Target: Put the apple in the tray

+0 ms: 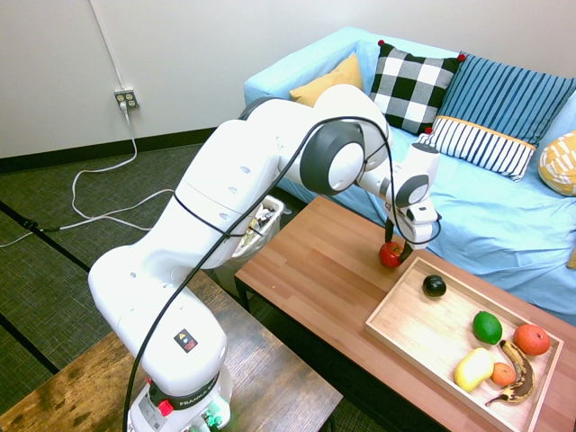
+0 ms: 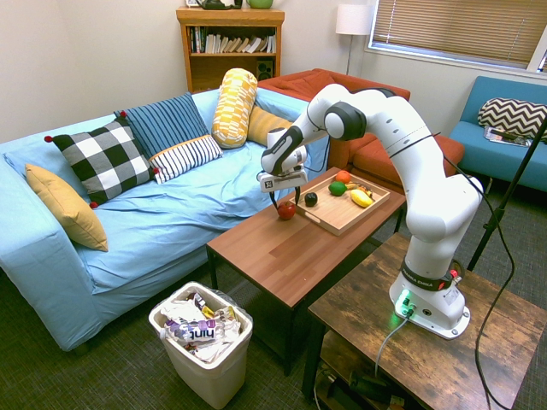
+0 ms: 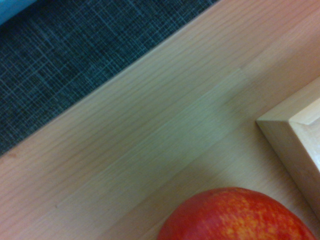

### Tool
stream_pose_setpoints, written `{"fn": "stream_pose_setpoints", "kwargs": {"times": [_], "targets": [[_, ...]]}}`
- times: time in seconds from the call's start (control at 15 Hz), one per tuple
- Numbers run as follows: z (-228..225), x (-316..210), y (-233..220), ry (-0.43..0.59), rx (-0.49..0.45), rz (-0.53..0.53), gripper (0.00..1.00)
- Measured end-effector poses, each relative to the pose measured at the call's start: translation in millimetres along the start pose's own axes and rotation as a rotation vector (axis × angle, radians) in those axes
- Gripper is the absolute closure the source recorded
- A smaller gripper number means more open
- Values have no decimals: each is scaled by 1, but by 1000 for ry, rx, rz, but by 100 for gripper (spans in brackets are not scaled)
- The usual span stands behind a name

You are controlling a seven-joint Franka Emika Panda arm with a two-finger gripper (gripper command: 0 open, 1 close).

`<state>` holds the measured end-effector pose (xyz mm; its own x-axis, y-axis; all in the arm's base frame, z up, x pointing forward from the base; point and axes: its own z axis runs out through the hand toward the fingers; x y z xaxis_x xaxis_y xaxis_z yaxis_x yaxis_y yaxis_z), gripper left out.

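A robot's hand (image 2: 286, 205) stands with fingers apart, astride a red apple (image 2: 286, 210) on the counter (image 2: 265, 249), just outside the tray's (image 1: 438, 355) corner; the wrist view crops the fruit, hiding its lower part.

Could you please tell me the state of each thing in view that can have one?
Apple: whole, outside the tray
Tray: flat on the table, holding fruit
Banana: unpeeled, browned in patches
Bin: upright, open, filled with litter
Blinds: lowered
Base light: lit green
Gripper: down at the apple
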<state>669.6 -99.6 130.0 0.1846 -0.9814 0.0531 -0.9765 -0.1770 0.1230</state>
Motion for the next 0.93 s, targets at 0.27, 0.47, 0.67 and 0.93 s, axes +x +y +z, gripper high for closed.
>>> {"fn": "stream_pose_setpoints", "kwargs": {"times": [0.27, 0.47, 0.67, 0.93], "targets": [[19, -1, -4, -9, -12, -5, 100], [19, -1, -5, -19, -11, -12, 100], [18, 3, -5, -34, -5, -16, 100], [-19, 15, 6, -46, 44, -25, 100]]}}
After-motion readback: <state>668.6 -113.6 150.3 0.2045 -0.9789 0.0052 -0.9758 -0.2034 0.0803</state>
